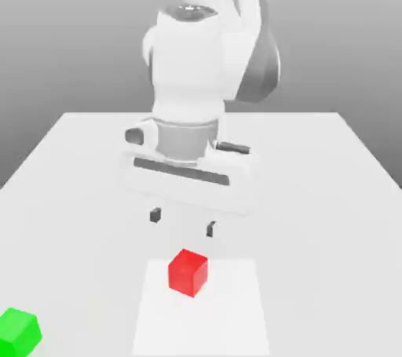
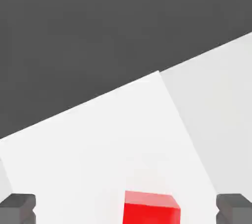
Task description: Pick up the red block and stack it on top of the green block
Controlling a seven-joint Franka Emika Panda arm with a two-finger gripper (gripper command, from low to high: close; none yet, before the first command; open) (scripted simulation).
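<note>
The red block (image 1: 188,271) rests on a white patch of the table near its front edge. My gripper (image 1: 183,222) hangs above and slightly behind it, open, with nothing between its dark fingertips (image 1: 155,214). In the hand view the red block (image 2: 150,208) lies between the two fingertips (image 2: 17,207), apart from both. The green block (image 1: 17,330) sits on the table at the exterior view's far left front corner, well away from the red one.
The light grey table (image 1: 314,191) spreads around the white patch (image 1: 228,316). The white arm (image 1: 212,49) rises behind the gripper at the table's back. In the hand view the table's edge (image 2: 162,70) meets a dark floor.
</note>
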